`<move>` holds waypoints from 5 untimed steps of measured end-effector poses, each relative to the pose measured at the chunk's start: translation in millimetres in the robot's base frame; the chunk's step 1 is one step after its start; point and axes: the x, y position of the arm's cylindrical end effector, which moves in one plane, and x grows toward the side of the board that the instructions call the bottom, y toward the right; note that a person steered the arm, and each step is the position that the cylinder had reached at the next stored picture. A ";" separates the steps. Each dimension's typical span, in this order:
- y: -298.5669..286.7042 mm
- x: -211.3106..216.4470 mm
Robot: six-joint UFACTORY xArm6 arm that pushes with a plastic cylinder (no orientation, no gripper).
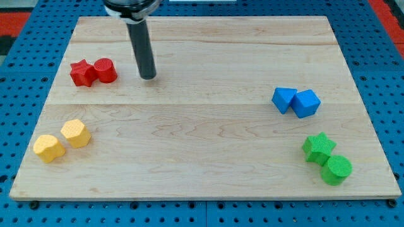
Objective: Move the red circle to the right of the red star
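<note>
The red star lies at the board's upper left. The red circle sits right beside it on its right, touching it. My tip is to the right of the red circle, a short gap away, not touching any block. The rod rises from it toward the view's top.
A yellow heart-like block and a yellow hexagon lie at the lower left. Two blue blocks sit at the right. A green star and a green circle lie at the lower right. The wooden board rests on a blue pegboard.
</note>
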 end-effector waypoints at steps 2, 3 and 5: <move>40.8 -0.1; 50.9 -0.1; 64.1 46.6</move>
